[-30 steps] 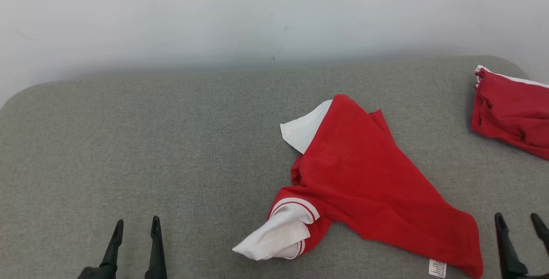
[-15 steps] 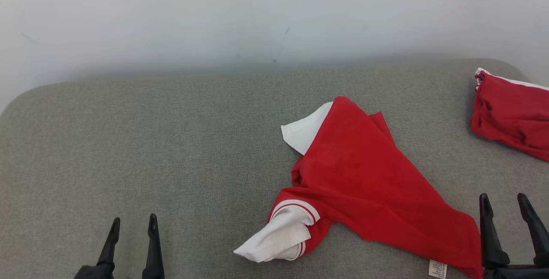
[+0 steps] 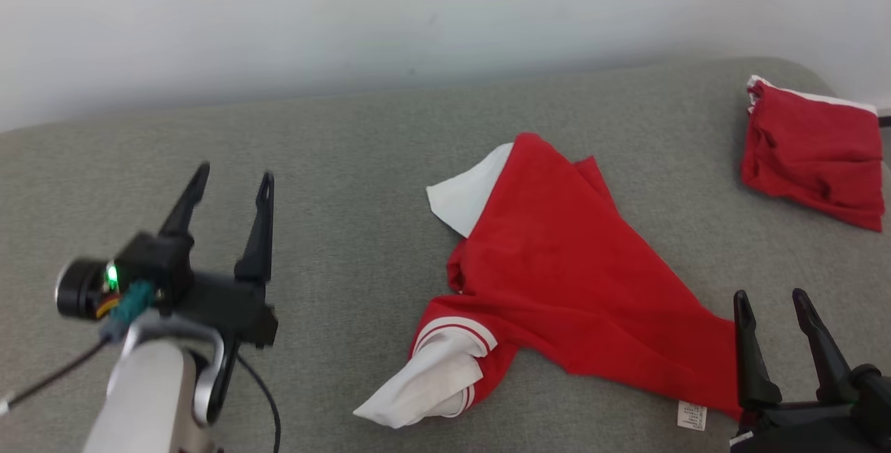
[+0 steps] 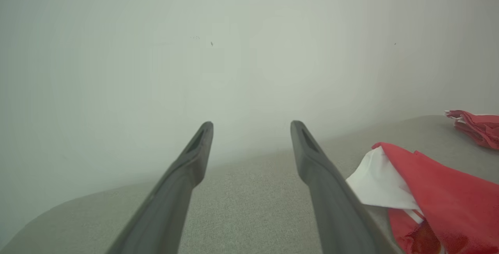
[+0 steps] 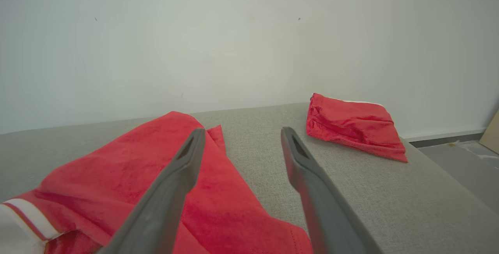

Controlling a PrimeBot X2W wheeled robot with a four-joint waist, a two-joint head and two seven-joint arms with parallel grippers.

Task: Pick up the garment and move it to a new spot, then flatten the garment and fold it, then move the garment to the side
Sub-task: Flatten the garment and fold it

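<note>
While the red garment (image 3: 578, 286) with white sleeves lies crumpled on the grey cushion (image 3: 348, 161), right of centre in the head view, both grippers are clear of any hold on it. The left gripper (image 3: 235, 173) hovers well to its left, fingers spread wide with nothing between them. The right gripper (image 3: 769, 296) sits just beside the garment's lower hem, near the small white label (image 3: 692, 415), its fingers likewise wide apart and empty. No fingertip brushes the cloth. A second red bundle (image 3: 814, 154) rests at the cushion's far right corner.
</note>
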